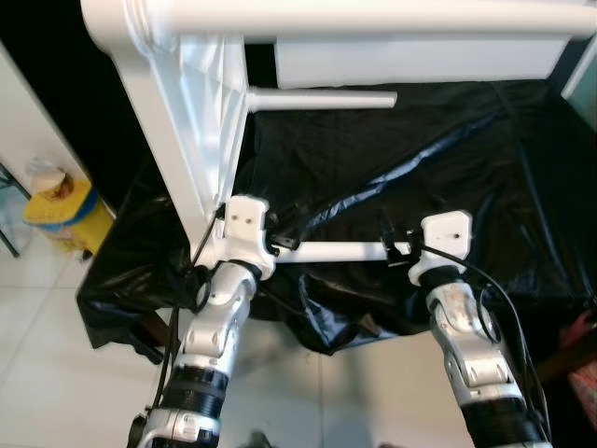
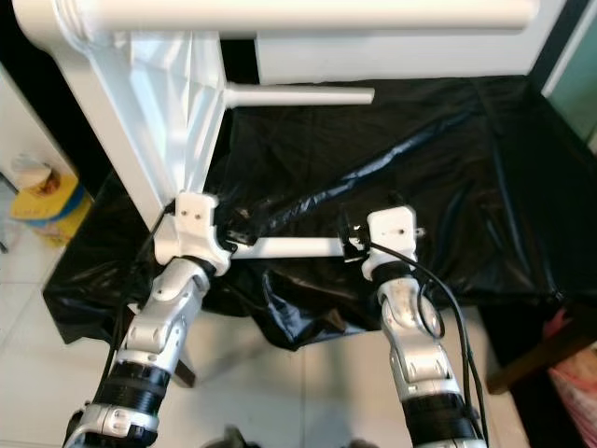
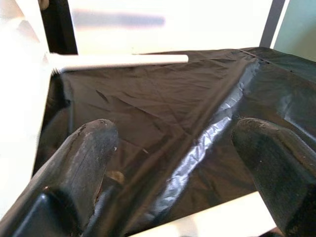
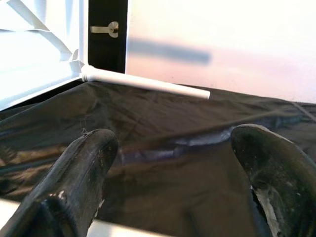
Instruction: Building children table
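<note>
While the white children table [image 1: 187,140] is lying tipped on its side on the black sheet [image 1: 420,168], its flat top is standing up at the robot's left and its legs are pointing to the right. The left tool [image 1: 284,241] is sitting at one end of the near white leg [image 1: 340,251], and the right tool [image 1: 399,250] is sitting at the other end. In both wrist views the black fingers [image 3: 89,148] are spread wide apart with the leg lying low between them. I cannot tell if they are touching it. A far leg [image 4: 148,83] is sticking out over the sheet. A yellow tub [image 1: 61,210] is sitting on the floor at the left.
</note>
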